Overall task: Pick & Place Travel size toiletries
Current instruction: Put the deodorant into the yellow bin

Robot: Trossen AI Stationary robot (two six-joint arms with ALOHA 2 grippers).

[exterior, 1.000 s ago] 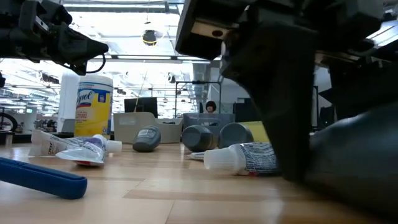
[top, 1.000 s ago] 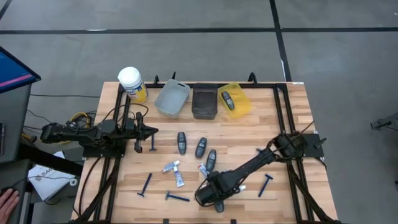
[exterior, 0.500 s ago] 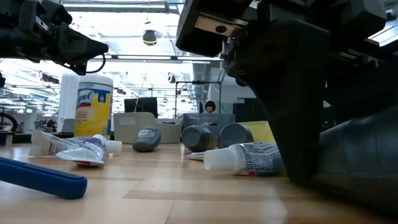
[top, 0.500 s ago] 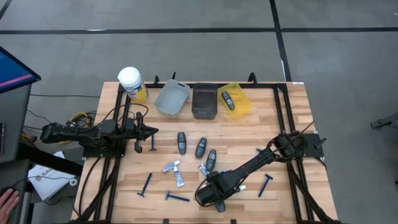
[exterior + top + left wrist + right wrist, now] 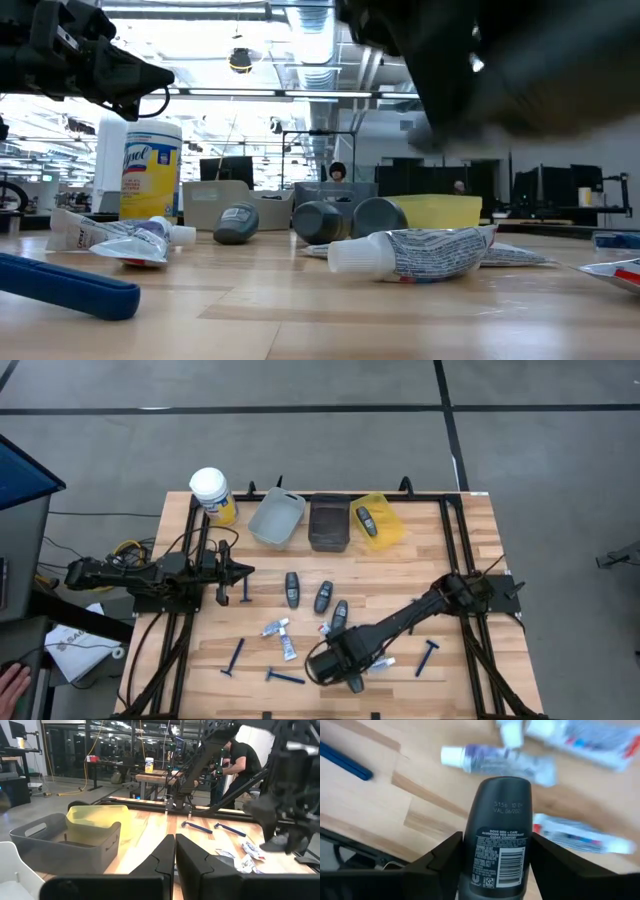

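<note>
My right gripper hangs over the near middle of the table, shut on a dark grey oval mini bottle. Three more grey bottles lie at mid-table, and one lies in the yellow bin. White tubes and blue razors lie flat on the wood around them. In the low view a blue razor lies nearest, and the right gripper is a dark blur at the upper right. My left gripper waits shut at the table's left side. My right gripper pinches the mini bottle between its two fingers, which press on the sides of its labelled part. The fingers point down from above. The bottle's rounded end sticks out past them, lifted clear of the table.
A grey bin, a dark bin and a yellow bin stand in a row along the far edge. A white-lidded yellow jar stands at the far left corner. A person stands in the room beyond the table.
My right gripper has risen from the table top near the near edge and shifted slightly toward the table's left. The grey bottle has come up with it and is lifted clear. In the low view the gripper has gone from filling the right side to a blur at the top.
</note>
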